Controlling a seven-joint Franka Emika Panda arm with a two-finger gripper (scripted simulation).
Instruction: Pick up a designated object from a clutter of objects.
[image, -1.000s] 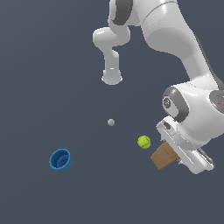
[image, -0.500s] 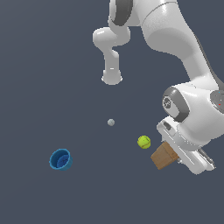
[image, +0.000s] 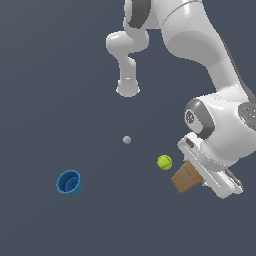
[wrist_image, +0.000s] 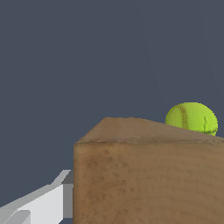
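Note:
The brown box (image: 183, 177), the designated object, sits low at the exterior view's right, its far end tucked under my hand. My gripper (image: 196, 181) straddles it. In the wrist view the brown box (wrist_image: 148, 175) fills the picture, and one white finger (wrist_image: 39, 203) lies flat against its side; the other finger is out of frame. The jaws look shut on the box. A yellow-green ball (image: 164, 162) lies just beside the box, also seen behind it as the ball (wrist_image: 191, 118). A small blue cup (image: 69, 182) lies far off at the exterior view's left.
A tiny grey sphere (image: 127, 139) sits in mid scene between the cup and the ball. The arm's white links (image: 200, 45) arch over the upper right. The ground is a uniform dark grey surface.

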